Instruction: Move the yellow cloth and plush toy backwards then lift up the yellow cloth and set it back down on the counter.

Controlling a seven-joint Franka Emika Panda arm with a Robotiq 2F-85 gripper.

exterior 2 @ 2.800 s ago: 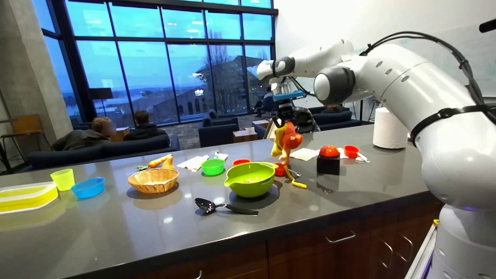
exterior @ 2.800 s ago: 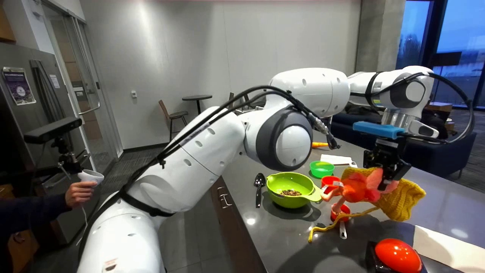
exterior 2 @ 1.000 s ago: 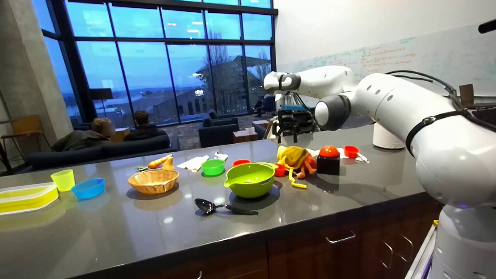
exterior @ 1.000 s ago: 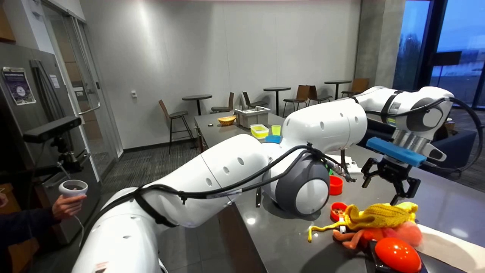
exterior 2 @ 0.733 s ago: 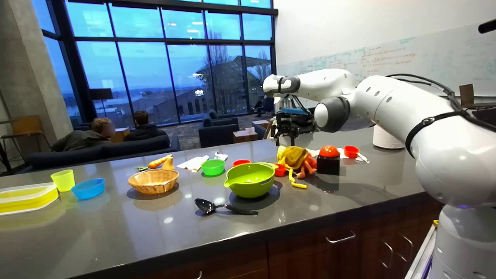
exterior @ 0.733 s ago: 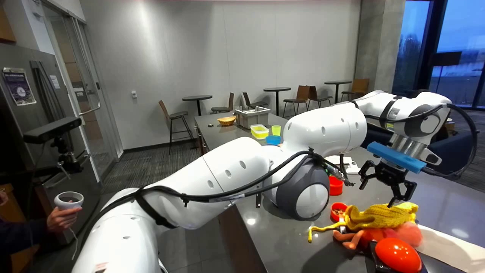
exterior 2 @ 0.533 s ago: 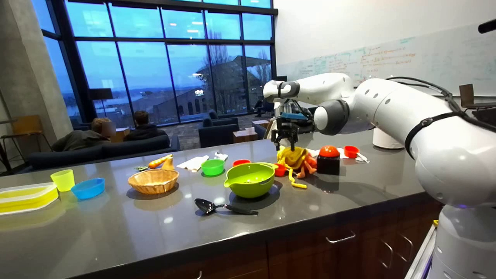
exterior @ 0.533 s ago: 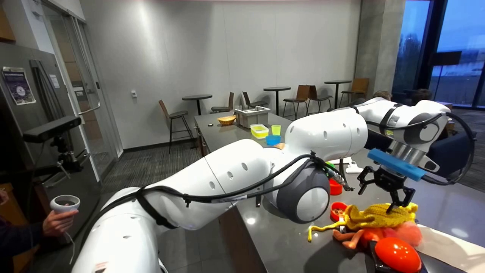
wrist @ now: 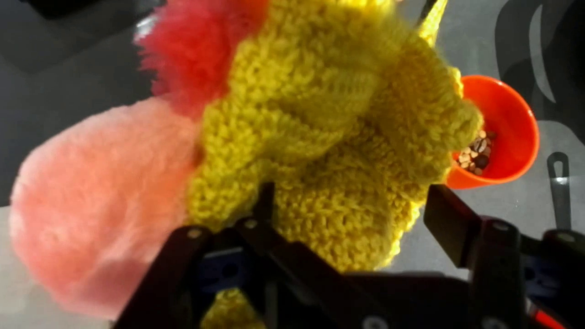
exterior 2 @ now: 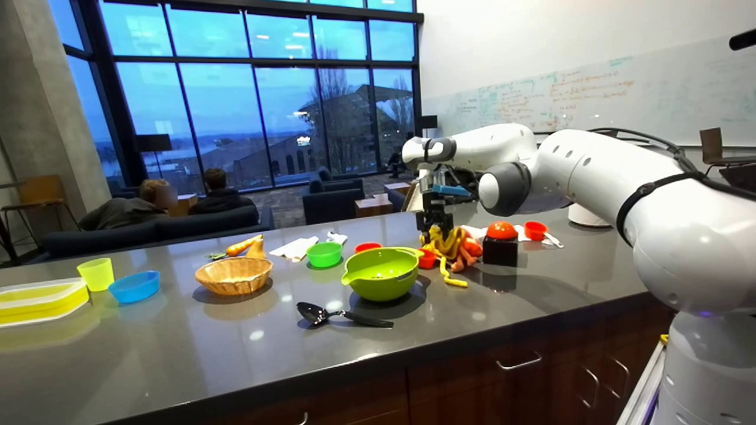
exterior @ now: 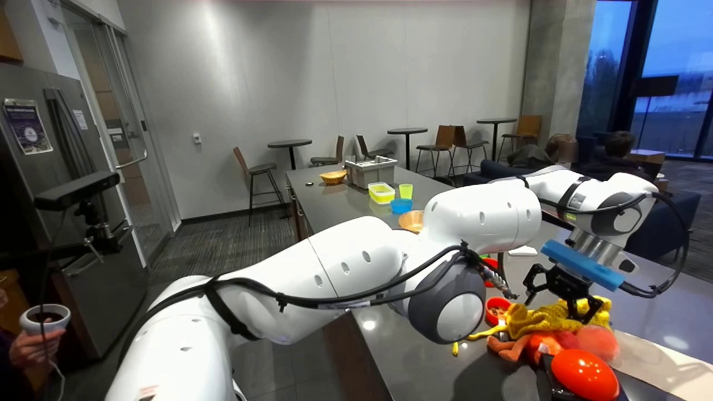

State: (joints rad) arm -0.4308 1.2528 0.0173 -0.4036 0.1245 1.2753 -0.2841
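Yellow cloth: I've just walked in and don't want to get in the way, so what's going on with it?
A robot arm has its hand, open, down at the yellow cloth, with folds of it between the fingers; no grip shows yet. The cloth lies bunched on the counter against a pink-and-orange plush toy, partly covering it. Next the hand will probably close on the cloth and lift it.

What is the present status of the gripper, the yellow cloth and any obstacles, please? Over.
Gripper open, low over yellow cloth, nothing clamped. Cloth bunched, overlapping plush toy. Red cup close to cloth's edge; toy and cup might catch during lift.
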